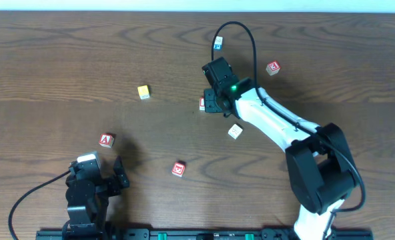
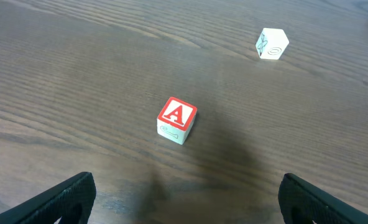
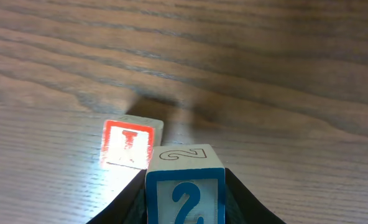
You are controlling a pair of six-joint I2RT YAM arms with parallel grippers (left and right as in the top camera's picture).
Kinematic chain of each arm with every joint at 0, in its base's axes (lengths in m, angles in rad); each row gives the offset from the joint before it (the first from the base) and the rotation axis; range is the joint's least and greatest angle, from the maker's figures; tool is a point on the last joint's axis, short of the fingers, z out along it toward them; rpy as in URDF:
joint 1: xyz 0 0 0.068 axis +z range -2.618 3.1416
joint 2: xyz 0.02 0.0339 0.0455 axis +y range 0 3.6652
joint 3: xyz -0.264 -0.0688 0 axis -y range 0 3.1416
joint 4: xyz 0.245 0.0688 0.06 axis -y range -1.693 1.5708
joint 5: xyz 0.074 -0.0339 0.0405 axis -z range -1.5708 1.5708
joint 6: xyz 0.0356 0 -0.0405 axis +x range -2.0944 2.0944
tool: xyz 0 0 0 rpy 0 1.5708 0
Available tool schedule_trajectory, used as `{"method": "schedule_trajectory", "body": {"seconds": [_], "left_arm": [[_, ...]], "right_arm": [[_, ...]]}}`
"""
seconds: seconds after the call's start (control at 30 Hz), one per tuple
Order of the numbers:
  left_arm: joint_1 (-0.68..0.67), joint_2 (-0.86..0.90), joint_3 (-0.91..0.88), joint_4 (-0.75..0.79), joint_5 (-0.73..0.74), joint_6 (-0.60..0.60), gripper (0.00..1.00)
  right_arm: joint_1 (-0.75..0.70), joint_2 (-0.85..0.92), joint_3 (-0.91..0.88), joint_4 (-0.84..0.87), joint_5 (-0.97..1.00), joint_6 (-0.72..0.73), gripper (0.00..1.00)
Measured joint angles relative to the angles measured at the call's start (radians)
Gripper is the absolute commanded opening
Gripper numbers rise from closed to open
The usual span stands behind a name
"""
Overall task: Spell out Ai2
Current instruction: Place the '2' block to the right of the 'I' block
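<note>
My right gripper [image 1: 214,100] [image 3: 185,208] is shut on the blue "2" cube [image 3: 185,186]. It holds the cube low over the table, just right of and nearer than the red "I" cube [image 3: 128,144] [image 1: 202,103]. In the overhead view the gripper hides the "2" cube. The red "A" cube [image 1: 106,140] [image 2: 177,119] lies on the table at the left. It is ahead of my left gripper [image 1: 107,175] [image 2: 187,186], which is open, empty and well short of it.
A yellow cube [image 1: 143,92], a white cube [image 1: 235,131], two other red-marked cubes [image 1: 178,169] [image 1: 273,67] and a teal-marked cube [image 1: 218,43] lie scattered. A pale cube with line drawings [image 2: 272,43] shows beyond the "A" in the left wrist view.
</note>
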State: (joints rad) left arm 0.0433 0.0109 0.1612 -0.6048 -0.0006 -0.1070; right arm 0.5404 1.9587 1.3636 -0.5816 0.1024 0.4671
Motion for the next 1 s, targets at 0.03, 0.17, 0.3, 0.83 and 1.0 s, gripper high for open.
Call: {"method": "schedule_trajectory", "body": {"seconds": [0.03, 0.17, 0.3, 0.83, 1.0], "left_arm": [[0.000, 0.000, 0.000, 0.000, 0.000, 0.000, 0.95], [0.000, 0.000, 0.000, 0.000, 0.000, 0.000, 0.96], [0.000, 0.000, 0.000, 0.000, 0.000, 0.000, 0.95], [0.000, 0.000, 0.000, 0.000, 0.000, 0.000, 0.95], [0.000, 0.000, 0.000, 0.000, 0.000, 0.000, 0.96]], "right_arm": [[0.000, 0.010, 0.000, 0.001, 0.003, 0.001, 0.32], [0.000, 0.036, 0.000, 0.012, 0.021, 0.005, 0.34], [0.000, 0.040, -0.001, 0.022, 0.052, 0.005, 0.34], [0.000, 0.081, -0.002, 0.048, 0.082, 0.018, 0.44], [0.000, 0.081, -0.002, 0.049, 0.082, 0.024, 0.49]]}}
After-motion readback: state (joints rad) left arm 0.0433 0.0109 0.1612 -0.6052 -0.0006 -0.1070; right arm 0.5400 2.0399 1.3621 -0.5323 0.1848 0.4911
